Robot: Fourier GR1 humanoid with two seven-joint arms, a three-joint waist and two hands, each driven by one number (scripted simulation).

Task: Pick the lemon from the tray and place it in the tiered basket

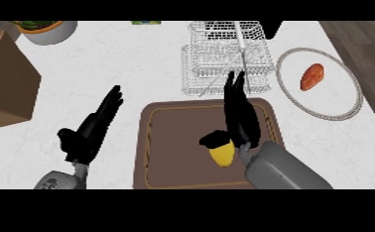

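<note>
The yellow lemon [222,155] lies in the brown tray [164,149] at the lower middle. My right hand [240,119] stands over the tray just right of the lemon, its fingers straight and pointing away toward the basket. Its thumb [215,138] lies across the lemon's far end and hides part of it. The white wire tiered basket [227,52] stands just beyond the tray. My left hand [89,131] rests open left of the tray, fingers up.
A round plate [350,85] with an orange-red vegetable [312,76] lies to the right of the basket. A wooden box [15,85] stands at the left edge, with a potted plant [45,29] behind it. A dark wooden surface [355,37] borders the counter's right.
</note>
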